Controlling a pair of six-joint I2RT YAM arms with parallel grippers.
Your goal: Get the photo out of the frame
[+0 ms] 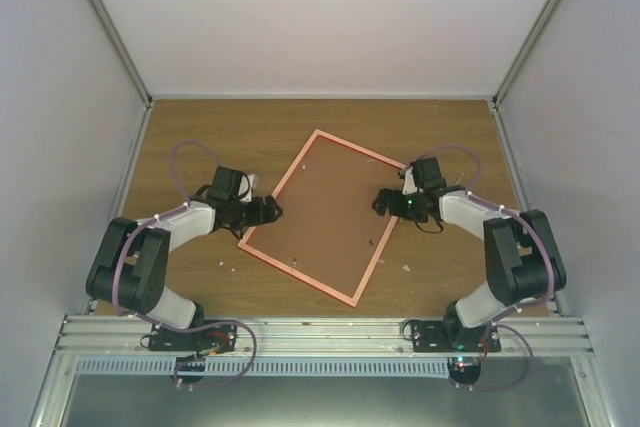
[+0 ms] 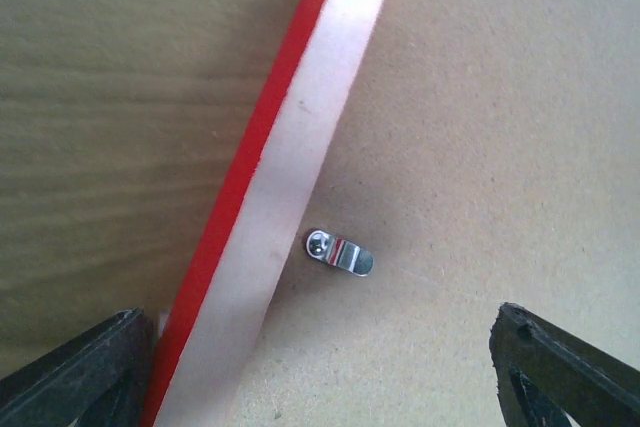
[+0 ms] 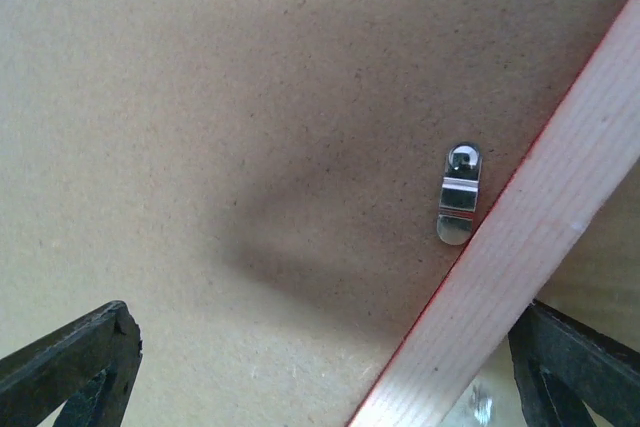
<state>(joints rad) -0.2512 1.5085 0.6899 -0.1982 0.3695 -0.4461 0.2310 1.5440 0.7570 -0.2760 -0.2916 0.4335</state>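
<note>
Frame (image 1: pixel 360 150) lies back-up and skewed mid-tabletop (image 1: pixel 200 127), with the brown board (image 1: pixel 325 212) filling it. On the board just inside the frame's left rim, a metal clip (image 2: pixel 340 253); another clip (image 3: pixel 458 193) sits by the right rim. Left gripper (image 1: pixel 268 211) is over the frame's left rim, released, fingers spread either side of the rim. Right gripper (image 1: pixel 385 202) is over the right rim, also released, straddling it.
</note>
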